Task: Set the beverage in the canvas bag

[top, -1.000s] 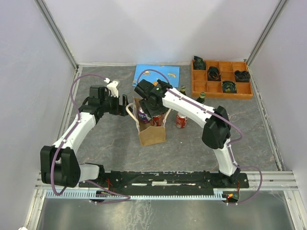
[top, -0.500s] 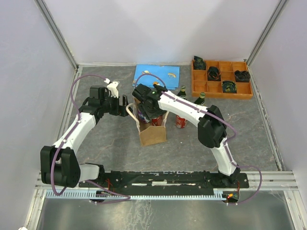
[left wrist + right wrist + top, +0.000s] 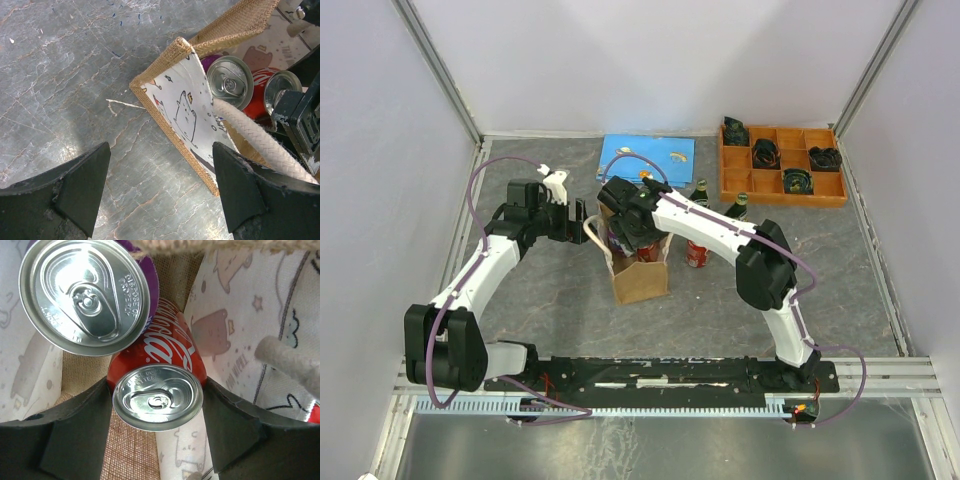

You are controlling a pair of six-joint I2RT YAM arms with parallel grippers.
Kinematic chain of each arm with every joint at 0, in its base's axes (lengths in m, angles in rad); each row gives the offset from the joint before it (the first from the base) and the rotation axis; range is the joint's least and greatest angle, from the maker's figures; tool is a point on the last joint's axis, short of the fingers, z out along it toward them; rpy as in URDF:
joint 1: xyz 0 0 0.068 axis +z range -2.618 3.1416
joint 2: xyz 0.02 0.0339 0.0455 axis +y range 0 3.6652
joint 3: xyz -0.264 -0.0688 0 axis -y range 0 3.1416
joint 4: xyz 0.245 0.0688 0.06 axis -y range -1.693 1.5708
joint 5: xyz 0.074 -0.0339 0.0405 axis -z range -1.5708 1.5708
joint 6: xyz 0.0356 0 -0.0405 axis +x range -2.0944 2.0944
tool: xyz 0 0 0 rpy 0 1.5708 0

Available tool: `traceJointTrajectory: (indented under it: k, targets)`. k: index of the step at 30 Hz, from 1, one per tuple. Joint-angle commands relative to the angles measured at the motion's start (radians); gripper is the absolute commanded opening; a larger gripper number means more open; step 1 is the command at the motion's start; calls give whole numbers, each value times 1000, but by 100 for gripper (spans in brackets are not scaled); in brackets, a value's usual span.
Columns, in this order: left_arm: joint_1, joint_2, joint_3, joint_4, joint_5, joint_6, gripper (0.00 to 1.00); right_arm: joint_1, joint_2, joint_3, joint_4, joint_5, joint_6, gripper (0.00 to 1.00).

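Observation:
The canvas bag [image 3: 638, 280] stands upright mid-table, tan outside with a white cartoon lining [image 3: 185, 107]. My right gripper [image 3: 638, 238] reaches down into its mouth, open around a red cola can [image 3: 158, 397] with a finger on each side. A purple can [image 3: 85, 295] stands in the bag beside it; both can tops show in the left wrist view, purple [image 3: 230, 82] and red [image 3: 282, 90]. My left gripper [image 3: 582, 222] is open and empty at the bag's left side [image 3: 161, 150], its right finger next to a cream rope handle [image 3: 260, 145].
Another red can [image 3: 698, 252] and two green bottles [image 3: 701, 192] [image 3: 739, 205] stand right of the bag. An orange compartment tray [image 3: 782, 165] with dark parts sits at the back right. A blue booklet [image 3: 647, 155] lies behind the bag.
My right gripper has moved a little left and down into the bag with the red can. The left arm has stayed in place.

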Motion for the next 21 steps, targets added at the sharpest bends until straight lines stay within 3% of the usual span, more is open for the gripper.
traceJointTrajectory:
  k: [1,10,21]
  targets:
    - [-5,-28,1,15,29,37,89,-5,-94,7,7,70,-12,74]
    - [-5,-27,2,12,34,38,90,-4,-112,-17,10,61,-11,86]
    - [-5,-26,-5,10,39,40,90,1,-246,102,31,58,11,87]
